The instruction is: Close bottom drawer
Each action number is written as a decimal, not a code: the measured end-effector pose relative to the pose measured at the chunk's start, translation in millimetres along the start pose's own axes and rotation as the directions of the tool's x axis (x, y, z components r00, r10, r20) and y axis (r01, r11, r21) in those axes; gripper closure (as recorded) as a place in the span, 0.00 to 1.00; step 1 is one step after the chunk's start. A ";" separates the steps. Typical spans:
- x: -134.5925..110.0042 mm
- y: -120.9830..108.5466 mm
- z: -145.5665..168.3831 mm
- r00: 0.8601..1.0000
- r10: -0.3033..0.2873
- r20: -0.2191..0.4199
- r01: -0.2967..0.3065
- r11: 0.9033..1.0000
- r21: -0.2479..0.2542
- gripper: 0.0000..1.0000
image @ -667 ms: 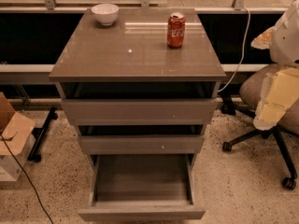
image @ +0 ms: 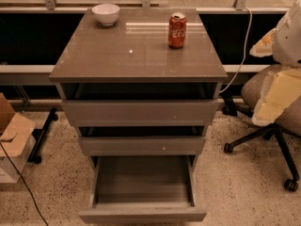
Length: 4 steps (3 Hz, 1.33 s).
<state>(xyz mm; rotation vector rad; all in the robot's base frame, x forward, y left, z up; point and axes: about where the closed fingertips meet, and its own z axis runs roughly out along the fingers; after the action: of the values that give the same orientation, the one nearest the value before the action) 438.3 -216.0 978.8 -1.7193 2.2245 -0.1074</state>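
Observation:
The taupe three-drawer cabinet (image: 136, 55) stands in the middle of the camera view. Its bottom drawer (image: 142, 215) is pulled far out toward me, and its wide shallow grey box (image: 141, 180) is open and empty. The middle drawer front (image: 141, 145) and the top drawer front (image: 139, 111) each stick out a little, with a dark gap above them. My gripper (image: 277, 95) shows as a cream block hanging from the white arm (image: 288, 32) at the right edge. It is well to the right of the cabinet and above the bottom drawer, touching nothing.
A white bowl (image: 106, 13) and a red soda can (image: 177, 29) stand on the cabinet top. An office chair (image: 263, 135) on castors is on the right, behind my gripper. A cardboard box (image: 11, 135) and a black cable (image: 21, 187) lie on the left floor.

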 end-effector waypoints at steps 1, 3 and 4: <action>0.5 4.1 14.7 1.000 -0.006 0.012 0.007 1.000 -0.022 0.39; 10.6 15.3 73.2 0.998 -0.003 0.067 0.010 0.995 -0.101 0.86; 16.3 23.1 113.2 0.998 -0.032 0.051 0.037 0.993 -0.111 1.00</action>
<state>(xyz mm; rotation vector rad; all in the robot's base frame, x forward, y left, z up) 447.4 -209.6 862.7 -1.7988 2.2036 0.0524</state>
